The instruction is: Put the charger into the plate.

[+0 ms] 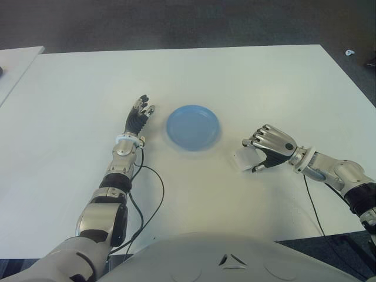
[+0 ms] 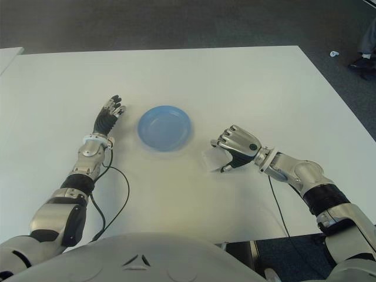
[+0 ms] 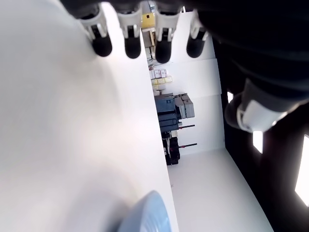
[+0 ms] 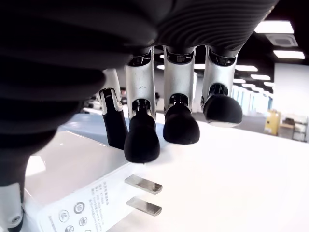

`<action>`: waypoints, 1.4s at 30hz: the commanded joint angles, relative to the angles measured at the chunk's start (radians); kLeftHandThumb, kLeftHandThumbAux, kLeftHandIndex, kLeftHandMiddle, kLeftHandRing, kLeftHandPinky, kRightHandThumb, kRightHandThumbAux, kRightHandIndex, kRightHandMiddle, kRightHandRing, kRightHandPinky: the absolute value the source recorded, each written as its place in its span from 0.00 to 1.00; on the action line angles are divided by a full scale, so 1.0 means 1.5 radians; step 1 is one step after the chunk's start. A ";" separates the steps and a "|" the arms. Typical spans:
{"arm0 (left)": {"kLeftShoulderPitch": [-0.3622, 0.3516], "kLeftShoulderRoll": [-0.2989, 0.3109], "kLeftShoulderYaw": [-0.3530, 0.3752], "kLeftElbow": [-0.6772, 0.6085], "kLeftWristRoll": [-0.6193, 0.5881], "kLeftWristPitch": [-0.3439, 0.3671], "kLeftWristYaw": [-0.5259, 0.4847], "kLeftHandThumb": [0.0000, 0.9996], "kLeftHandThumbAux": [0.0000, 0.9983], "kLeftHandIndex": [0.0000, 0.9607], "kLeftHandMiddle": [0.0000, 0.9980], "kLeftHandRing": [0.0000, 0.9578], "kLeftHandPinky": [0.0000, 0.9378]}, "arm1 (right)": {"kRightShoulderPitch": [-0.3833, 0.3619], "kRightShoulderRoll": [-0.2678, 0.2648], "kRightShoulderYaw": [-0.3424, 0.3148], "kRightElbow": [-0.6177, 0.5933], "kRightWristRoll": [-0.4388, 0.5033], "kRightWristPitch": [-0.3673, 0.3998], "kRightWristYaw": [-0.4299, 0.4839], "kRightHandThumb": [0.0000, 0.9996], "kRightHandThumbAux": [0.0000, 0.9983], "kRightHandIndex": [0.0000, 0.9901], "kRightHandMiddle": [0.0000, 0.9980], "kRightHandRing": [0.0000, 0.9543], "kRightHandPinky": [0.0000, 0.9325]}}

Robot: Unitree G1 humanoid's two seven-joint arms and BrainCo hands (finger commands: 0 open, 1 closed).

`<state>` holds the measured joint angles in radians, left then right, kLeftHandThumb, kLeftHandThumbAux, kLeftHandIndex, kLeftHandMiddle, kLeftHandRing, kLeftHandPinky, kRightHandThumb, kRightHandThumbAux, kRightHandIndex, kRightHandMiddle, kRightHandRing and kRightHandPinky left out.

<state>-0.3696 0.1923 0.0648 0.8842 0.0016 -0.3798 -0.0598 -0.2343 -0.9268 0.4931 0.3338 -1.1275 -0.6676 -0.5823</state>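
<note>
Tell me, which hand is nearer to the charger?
Right. The right hand is curled over the charger, its fingertips around it. The left hand shows far off, beyond the plate on its left side, holding nothing.

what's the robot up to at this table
The right hand is curled over a white charger on the white table, just right of the blue plate. Whether it has a firm grip yet is unclear. The plate holds nothing. The left hand shows left of the plate, fingers straight, holding nothing.
</note>
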 commanded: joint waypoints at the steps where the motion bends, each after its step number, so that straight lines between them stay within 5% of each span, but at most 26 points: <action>1: 0.019 -0.013 -0.007 0.016 0.005 0.020 -0.007 0.00 0.52 0.05 0.10 0.07 0.05 | 0.018 -0.012 -0.003 -0.013 -0.017 0.020 0.021 0.74 0.71 0.45 0.87 0.91 0.93; 23: 0.018 -0.012 -0.006 0.016 0.003 0.026 -0.013 0.00 0.51 0.04 0.09 0.06 0.04 | 0.015 0.004 -0.017 0.029 0.032 -0.032 0.011 0.73 0.71 0.45 0.90 0.92 0.94; 42: 0.019 -0.010 -0.007 0.009 0.002 0.031 -0.017 0.00 0.52 0.04 0.09 0.06 0.04 | 0.012 0.002 -0.023 0.030 0.073 -0.062 0.094 0.72 0.70 0.45 0.85 0.88 0.93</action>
<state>-0.3696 0.1892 0.0654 0.8801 0.0002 -0.3723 -0.0601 -0.2213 -0.9256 0.4516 0.3731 -1.0094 -0.7506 -0.4666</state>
